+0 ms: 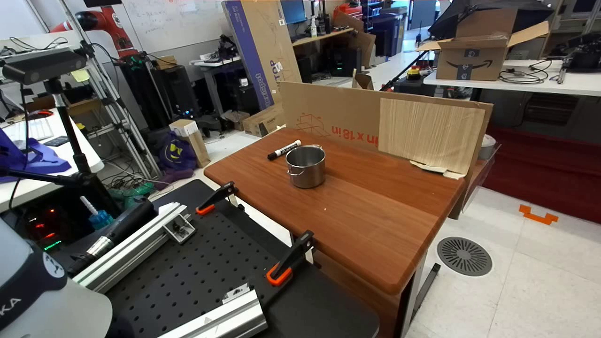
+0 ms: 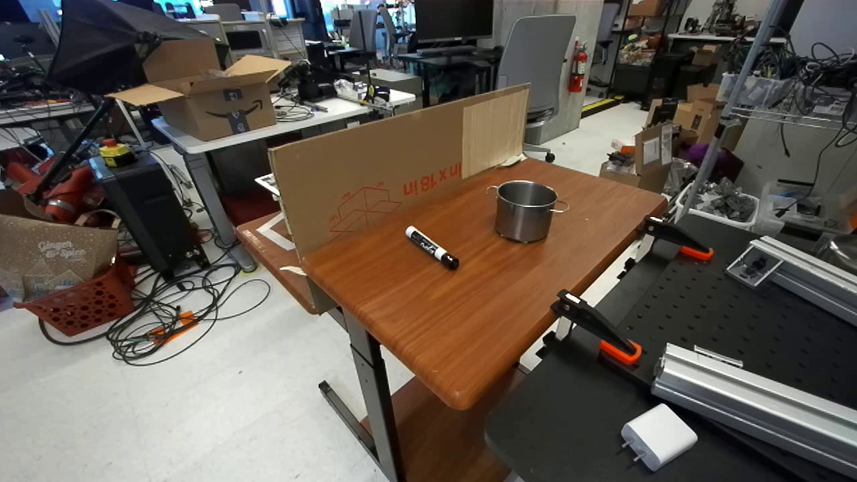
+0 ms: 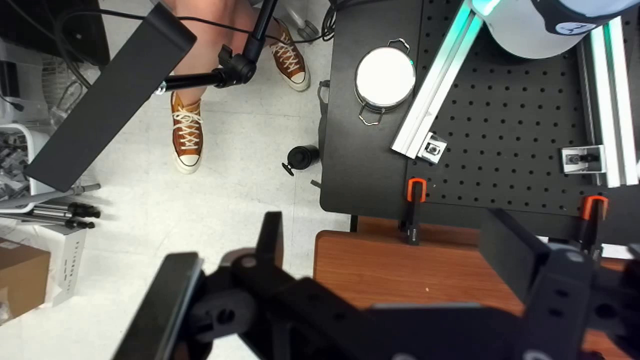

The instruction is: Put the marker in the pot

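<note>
The marker [image 1: 284, 149], white with a black label and black cap, lies flat on the brown wooden table. It also shows in an exterior view [image 2: 432, 248]. The pot [image 1: 307, 170], round silver metal with thin side handles, stands upright close to the marker, apart from it. It also shows in an exterior view [image 2: 523, 215]; its bottom inside is hidden. My gripper [image 3: 387, 230] shows only in the wrist view, fingers wide apart and nothing between them, over a table corner. Marker and pot are not visible in the wrist view.
A cardboard sheet [image 1: 338, 110] stands along the table's far edge. Orange-and-black clamps [image 1: 291, 258] grip the near edge beside the black perforated board [image 1: 188, 272]. A lidded silver pot [image 3: 385, 77] sits on the black surface. A person's shoes [image 3: 187, 130] show on the floor.
</note>
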